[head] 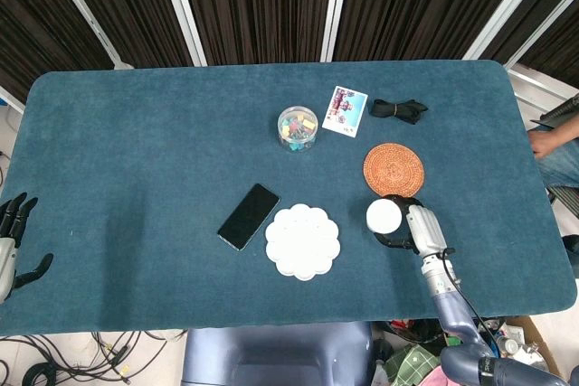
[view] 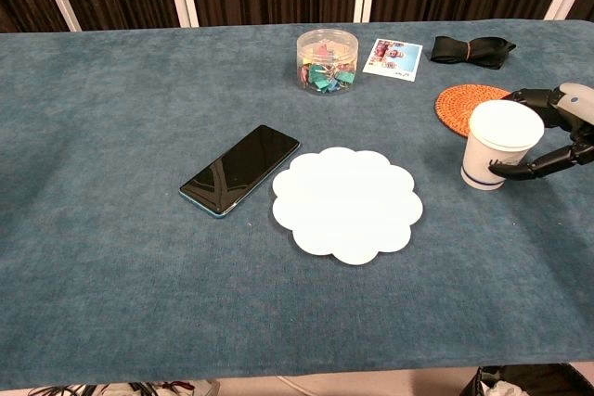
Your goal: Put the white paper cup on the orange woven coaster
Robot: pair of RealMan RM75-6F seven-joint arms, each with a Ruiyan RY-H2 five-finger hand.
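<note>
white paper cup point(view: 501, 145) is stood upright on the blue table cloth point(view: 111, 136), just beside the orange woven coaster point(view: 468, 105), and is clasped by the right hand point(view: 555, 132). the left hand point(head: 11, 243) is held open, empty, at the table's edge.

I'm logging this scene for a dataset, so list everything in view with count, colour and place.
paper cup: one, white, right part of the table, just in front of the coaster
coaster: one, orange woven, behind the cup
plate: one, white, scalloped, near the middle
phone: one, black, left of the plate
jar of clips: one, clear, mixed colours, far side
photo card: one, white-edged, right of the jar
strap: one, black, far right
table: one, blue cloth
left hand: black, at the table's left edge, holding nothing
right hand: fingers curved around the cup
</note>
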